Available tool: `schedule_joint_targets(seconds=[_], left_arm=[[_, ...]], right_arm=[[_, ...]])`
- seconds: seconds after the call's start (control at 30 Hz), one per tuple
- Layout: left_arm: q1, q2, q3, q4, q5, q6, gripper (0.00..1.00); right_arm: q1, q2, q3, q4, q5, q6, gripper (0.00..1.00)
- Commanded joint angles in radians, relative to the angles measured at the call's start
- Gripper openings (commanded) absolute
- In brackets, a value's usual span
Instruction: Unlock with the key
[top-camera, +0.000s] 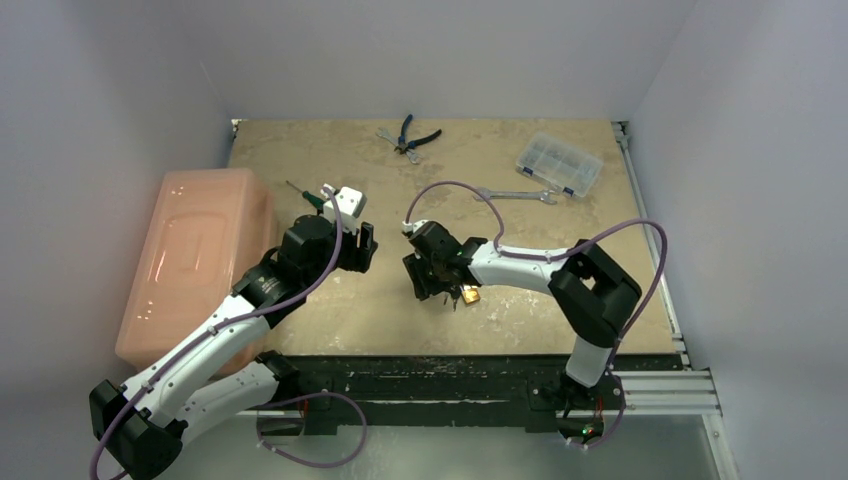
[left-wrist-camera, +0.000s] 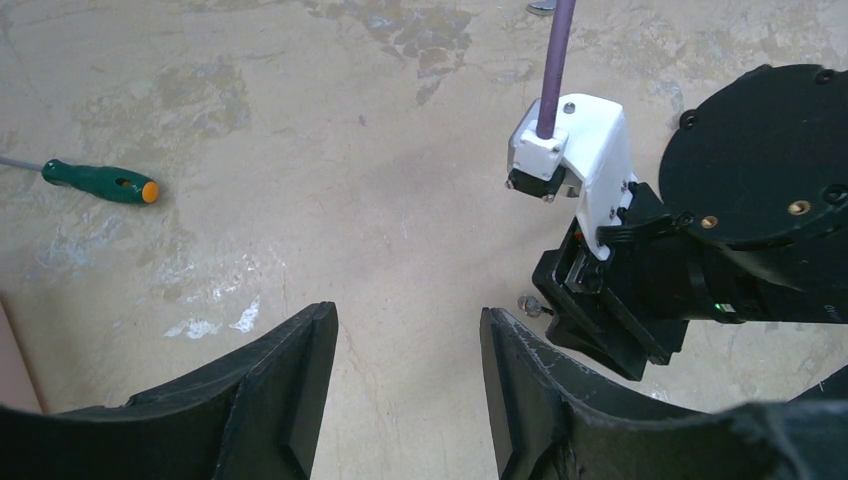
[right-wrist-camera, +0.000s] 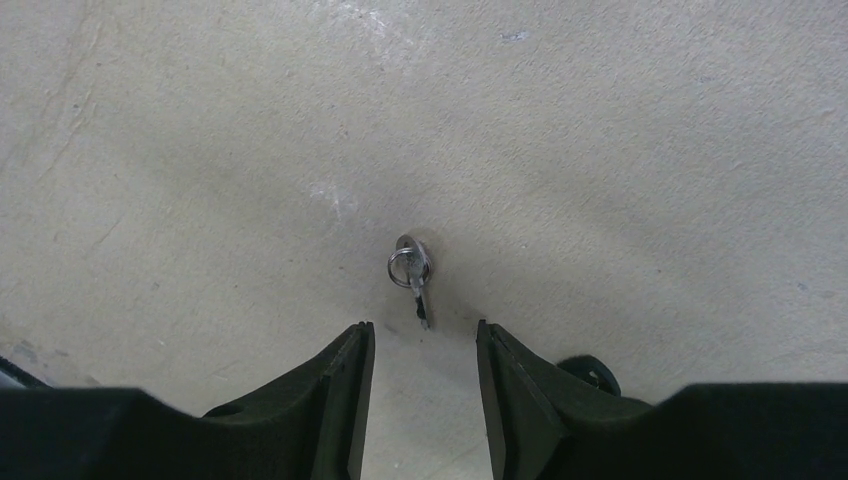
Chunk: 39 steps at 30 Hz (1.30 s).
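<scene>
Near the left gripper (left-wrist-camera: 405, 318) lies a green screwdriver (left-wrist-camera: 100, 183).

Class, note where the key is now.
In the right wrist view, the key lies on the table just ahead of the open right hand, in line with its opening.

We can read no lettering, label, brand, number or sign on anything in these views; any marks are too small or blurred.
</scene>
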Motion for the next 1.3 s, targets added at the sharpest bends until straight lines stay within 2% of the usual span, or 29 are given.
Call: schedule_joint_targets(seconds=[0.0,0.23,0.4,0.43,0.63,0.8,0.93,1.1,1.27], left_arm=[[-0.001,-0.005,0.042,0.006,-0.011,0.013,0.58],[-0.001,-0.008,0.04,0.006,-0.014,0.013,0.57],[-0.001,-0.008,0.04,0.008,-0.014,0.014,0.57],[-0.001,-0.008,0.04,0.008,-0.012,0.013,0.57],[-0.002,-0.007,0.038,0.012,0.015,0.015,0.57],[-0.001,-0.025,0.031,0.033,0.114,0.022,0.57],[-0.001,-0.034,0.026,0.056,0.234,0.028,0.58],[-0.001,-0.037,0.03,0.061,0.297,0.036,0.57],[-0.001,-0.055,0.023,0.084,0.418,0.04,0.57]], right_arm=[[0.005,0.027,0.043,0.043,0.0,-0.015,0.47],[0.005,0.05,0.043,0.046,0.012,-0.017,0.3],[0.005,0.052,0.031,0.049,0.011,-0.019,0.02],[0.005,0.048,0.027,0.05,0.01,-0.021,0.0],[0.005,-0.002,0.006,0.065,0.0,-0.043,0.0],[0.005,-0.1,-0.008,0.047,-0.029,-0.106,0.0],[0.005,-0.194,-0.01,0.01,-0.104,-0.157,0.0],[0.005,-0.323,-0.021,-0.009,-0.224,-0.187,0.0],[0.005,-0.416,-0.018,-0.048,-0.298,-0.211,0.0]])
